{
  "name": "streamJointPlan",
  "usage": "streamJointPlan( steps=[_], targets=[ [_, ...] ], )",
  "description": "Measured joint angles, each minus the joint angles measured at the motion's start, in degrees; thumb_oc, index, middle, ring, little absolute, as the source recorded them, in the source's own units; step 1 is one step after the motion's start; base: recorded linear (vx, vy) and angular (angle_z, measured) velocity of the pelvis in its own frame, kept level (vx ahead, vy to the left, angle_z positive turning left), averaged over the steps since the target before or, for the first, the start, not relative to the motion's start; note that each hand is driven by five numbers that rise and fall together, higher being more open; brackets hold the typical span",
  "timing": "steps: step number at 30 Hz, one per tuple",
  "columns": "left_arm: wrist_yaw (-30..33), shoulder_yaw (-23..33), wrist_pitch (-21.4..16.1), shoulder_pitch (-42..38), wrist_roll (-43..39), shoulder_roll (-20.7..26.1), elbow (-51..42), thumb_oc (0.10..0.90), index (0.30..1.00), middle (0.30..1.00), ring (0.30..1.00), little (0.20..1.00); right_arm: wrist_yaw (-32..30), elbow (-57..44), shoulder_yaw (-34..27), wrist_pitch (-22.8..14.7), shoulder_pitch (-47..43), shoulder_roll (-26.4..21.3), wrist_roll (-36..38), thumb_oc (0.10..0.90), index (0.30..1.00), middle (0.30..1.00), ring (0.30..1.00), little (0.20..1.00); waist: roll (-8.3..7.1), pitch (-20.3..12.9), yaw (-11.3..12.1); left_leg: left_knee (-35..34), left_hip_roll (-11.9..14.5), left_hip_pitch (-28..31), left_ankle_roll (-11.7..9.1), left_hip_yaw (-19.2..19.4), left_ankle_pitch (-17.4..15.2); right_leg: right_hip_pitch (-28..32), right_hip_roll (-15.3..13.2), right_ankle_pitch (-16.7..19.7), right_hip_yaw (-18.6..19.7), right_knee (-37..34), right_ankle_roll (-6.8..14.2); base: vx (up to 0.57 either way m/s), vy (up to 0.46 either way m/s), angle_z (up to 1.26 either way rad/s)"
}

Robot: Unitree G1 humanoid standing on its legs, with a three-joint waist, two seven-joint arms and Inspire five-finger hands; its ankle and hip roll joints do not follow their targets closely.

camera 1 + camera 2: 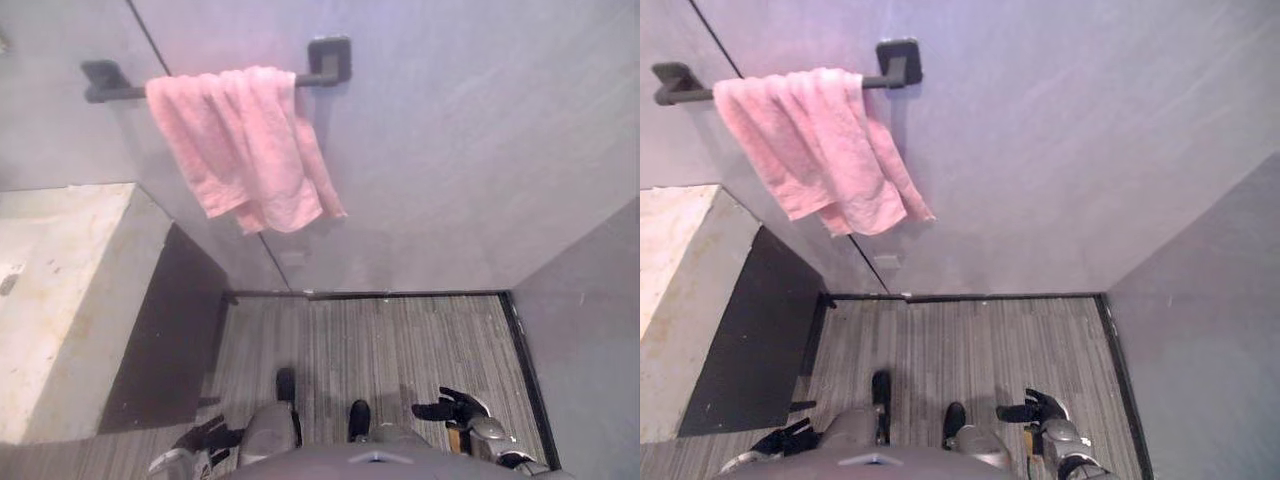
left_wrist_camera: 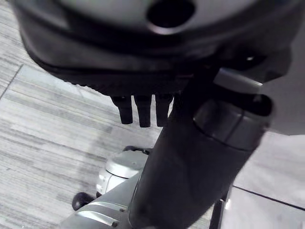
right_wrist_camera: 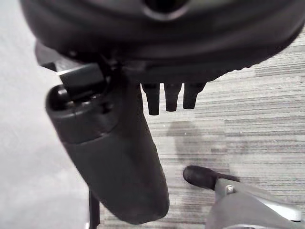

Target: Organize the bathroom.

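Pink towel hanging on the wall bar, robot hands down low

Pink towel (image 1: 245,145) is draping bunched over the dark wall bar (image 1: 322,72), above & right of the pale bench (image 1: 62,300). Left robot hand (image 1: 208,437) & right robot hand (image 1: 450,408) are hanging near the striped floor (image 1: 380,345), fingers relaxed, holding nothing.
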Motion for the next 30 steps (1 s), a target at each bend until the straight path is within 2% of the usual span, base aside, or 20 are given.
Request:
streamJointPlan(
  steps=[2,3,6,8,9,10,13,14,15,16,18,19,20,22,23,25,30],
  targets=[
    [0.6,-1.0,0.1,-0.7,1.7,0.5,0.0,0.800,0.900,0.900,0.900,0.900,0.8,-0.5,-0.2,-0.4,0.6,-1.6,0.0,0.800,0.900,0.900,0.900,0.900,0.61,0.0,-2.1,-0.6,-0.1,2.3,-0.1,-0.1,-0.1,0.2,-0.5,-0.1,0.0,0.0,-0.1,0.06,0.061,0.04],
    [0.4,-1.0,0.1,-1.5,1.8,0.5,-0.3,0.800,0.900,0.900,0.900,0.900,1.4,-0.5,-0.4,-0.4,1.2,-2.4,0.0,0.800,0.900,0.900,0.900,0.900,1.00,0.3,-2.4,-1.2,0.1,3.7,-0.1,0.0,-0.1,0.2,-0.6,-0.1,-0.2,0.0,-0.1,0.06,0.060,0.17],
    [-0.5,-1.0,-0.1,-2.6,1.8,0.5,-3.3,0.800,0.900,0.900,0.900,0.900,2.5,-2.1,-0.4,-0.2,3.1,-4.2,0.0,0.800,0.900,0.900,0.900,0.900,2.22,1.1,-2.4,-3.7,0.3,7.7,-0.4,0.5,0.0,0.3,-0.8,-0.1,-0.5,0.2,0.5,0.06,0.033,0.16],
    [-0.7,-1.0,-0.1,-3.1,1.7,0.5,-6.1,0.800,0.900,0.900,0.900,0.900,3.3,-6.0,-0.7,0.1,3.7,-5.4,0.2,0.800,0.900,0.900,0.900,0.900,2.70,2.0,-2.4,-5.1,-0.4,8.5,-0.2,1.0,0.1,0.1,-1.4,0.0,-0.5,0.3,2.3,0.09,0.011,0.11],
    [-0.5,-0.8,-0.1,-2.9,1.5,0.5,-7.5,0.800,0.900,0.900,0.900,0.900,3.6,-8.9,-0.9,0.8,4.2,-5.9,0.4,0.800,0.900,0.900,0.900,0.900,2.71,2.0,-2.4,-5.3,-0.9,8.7,-0.2,1.0,0.1,0.3,-1.8,-0.1,-0.2,0.2,3.0,0.08,-0.008,-0.01],
    [0.8,1.6,-0.2,-0.4,0.1,0.6,-14.3,0.800,0.900,0.900,0.900,0.900,4.4,-23.2,-1.0,3.3,6.8,-7.6,0.5,0.800,0.900,0.900,0.900,0.900,3.11,2.2,-2.5,-6.0,-1.6,8.9,-0.2,1.0,0.1,0.1,-2.6,0.1,0.3,-0.1,4.5,0.06,-0.023,-0.02],
    [3.0,3.5,-0.2,-0.4,-0.7,2.2,-21.3,0.800,0.900,0.900,0.900,0.900,6.6,-36.2,-1.5,3.5,6.2,-9.2,0.6,0.800,0.900,0.900,0.900,0.900,5.01,3.2,-2.4,-7.4,-1.5,9.3,0.7,1.0,-0.7,-0.1,-2.4,0.5,0.5,-0.2,5.2,0.00,-0.037,0.04],
    [3.5,3.8,-0.2,-0.6,-0.7,3.0,-24.8,0.800,0.900,0.900,0.900,0.900,7.4,-41.2,-1.6,3.8,6.0,-10.7,0.6,0.800,0.900,0.900,0.900,0.900,6.68,3.3,-2.2,-7.9,-0.6,8.9,1.2,1.4,-3.3,-0.7,-1.5,0.6,0.5,0.2,5.3,-0.04,-0.046,0.06],
    [3.5,3.8,-0.2,-0.6,-0.7,3.0,-24.8,0.800,0.900,0.900,0.900,0.900,7.4,-41.2,-1.6,3.8,6.0,-10.7,0.6,0.800,0.900,0.900,0.900,0.900,6.68,3.3,-2.2,-7.9,-0.6,8.9,1.2,1.4,-3.3,-0.7,-1.5,0.6,0.5,0.2,5.3,-0.06,-0.055,0.06],
    [3.9,3.7,0.4,-0.5,0.3,6.4,-30.9,0.800,0.900,0.900,0.900,0.900,8.9,-46.8,-1.9,4.2,4.3,-12.5,2.3,0.800,0.900,0.900,0.900,0.900,7.50,3.9,-1.7,-8.0,-0.5,7.5,2.5,2.2,-3.8,-2.9,-1.5,0.6,1.3,2.0,5.4,-0.12,-0.042,0.07],
    [3.2,1.4,0.0,-0.7,3.0,11.9,-38.5,0.800,0.900,0.900,0.900,0.900,10.5,-50.5,-2.8,4.1,1.5,-15.2,4.3,0.800,0.900,0.900,0.900,0.900,7.50,4.3,-1.1,-8.2,-0.6,5.8,2.1,3.1,-4.2,-5.9,-2.2,0.8,1.3,3.9,5.3,-0.14,-0.030,0.05],
    [3.8,-2.8,-0.3,-2.4,5.2,16.0,-41.3,0.800,0.900,0.900,0.900,0.900,11.1,-50.8,-2.7,4.5,-1.0,-17.9,5.1,0.800,0.900,0.900,0.900,0.900,7.51,4.4,-0.8,-8.0,-0.6,4.3,2.1,3.6,-4.2,-7.8,-2.5,0.9,1.3,4.8,5.1,-0.09,0.005,0.00],
    [4.0,-4.7,-0.6,-3.5,6.5,18.1,-42.2,0.800,0.900,0.900,0.900,0.900,11.1,-50.7,-3.2,4.5,-1.9,-18.8,5.1,0.800,0.900,0.900,0.900,0.900,7.48,4.7,-0.7,-8.0,-0.7,3.7,2.1,3.8,-4.2,-8.7,-2.6,0.9,1.3,5.4,5.1,-0.10,0.004,-0.01],
    [4.2,-7.9,1.1,-8.4,9.7,23.6,-45.8,0.800,0.900,0.900,0.900,0.900,11.0,-50.2,-3.2,5.9,-7.6,-22.3,6.8,0.800,0.900,0.900,0.900,0.900,7.69,6.8,-0.5,-7.9,-0.6,2.9,2.5,4.1,-3.4,-9.2,-2.7,1.5,1.3,5.5,5.2,-0.02,0.000,-0.01],
    [3.9,-8.0,0.7,-10.5,11.5,25.8,-47.1,0.800,0.900,0.900,0.900,0.900,10.9,-50.1,-3.0,6.2,-10.0,-23.9,6.8,0.800,0.900,0.900,0.900,0.900,7.66,7.3,-0.6,-8.1,-0.7,2.5,2.6,4.0,-3.2,-9.7,-2.7,1.8,1.3,5.4,5.4,0.00,0.000,0.00],
    [3.7,-7.6,0.5,-16.3,14.4,28.6,-47.7,0.800,0.900,0.900,0.900,0.900,9.8,-48.5,-2.0,7.1,-14.9,-24.5,6.8,0.800,0.900,0.900,0.900,0.900,7.62,7.8,-0.7,-8.0,-0.5,2.8,3.0,4.0,-1.1,-9.0,-2.6,2.3,1.0,5.2,5.3,0.03,-0.033,0.01],
    [2.8,-9.0,-0.3,-26.7,17.9,33.3,-49.6,0.800,0.900,0.900,0.900,0.900,8.5,-45.8,3.7,10.3,-25.2,-24.4,6.8,0.800,0.900,0.900,0.900,0.900,7.32,8.0,-0.1,-7.8,-1.1,3.0,4.6,3.1,0.7,-8.2,-3.1,2.0,-0.4,5.0,5.3,0.06,-0.024,0.16]
  ],
)
